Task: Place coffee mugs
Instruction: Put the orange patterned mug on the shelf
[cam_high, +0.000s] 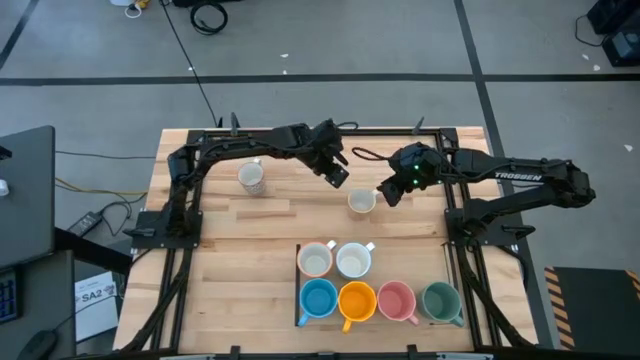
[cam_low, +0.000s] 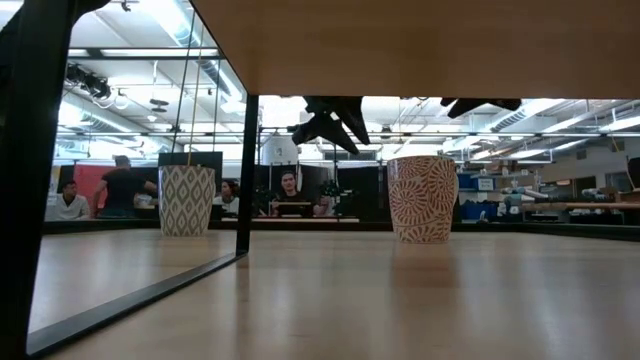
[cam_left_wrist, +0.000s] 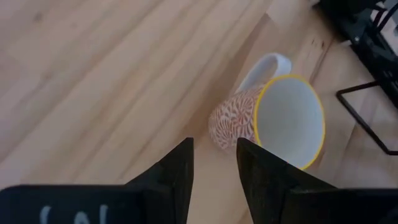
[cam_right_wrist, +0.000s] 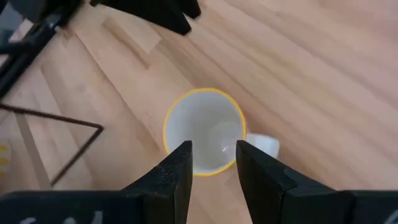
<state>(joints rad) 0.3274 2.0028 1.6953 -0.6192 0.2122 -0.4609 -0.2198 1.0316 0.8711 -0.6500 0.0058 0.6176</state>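
Note:
A white mug with a red pattern and a yellow rim (cam_high: 361, 201) stands upright on its base on the wooden table, between my two grippers. In the low view this mug (cam_low: 422, 198) sits below both of them. My left gripper (cam_high: 336, 173) hovers just to its far left, narrowly open (cam_left_wrist: 214, 163), with the mug (cam_left_wrist: 273, 121) beyond the fingertips. My right gripper (cam_high: 391, 191) hovers at the mug's right, narrowly open (cam_right_wrist: 213, 160) above the rim (cam_right_wrist: 204, 130). A second patterned mug (cam_high: 252, 177) stands farther left. Six mugs stand in a block near the front: two white (cam_high: 316, 260), blue, orange, pink and green (cam_high: 441, 300).
Black frame rails (cam_high: 448, 215) run along both sides of the table, and the arms' bases sit on them. A bare strip of wood (cam_high: 250, 270) lies left of the mug block. People sit in the room behind the table (cam_low: 290, 190).

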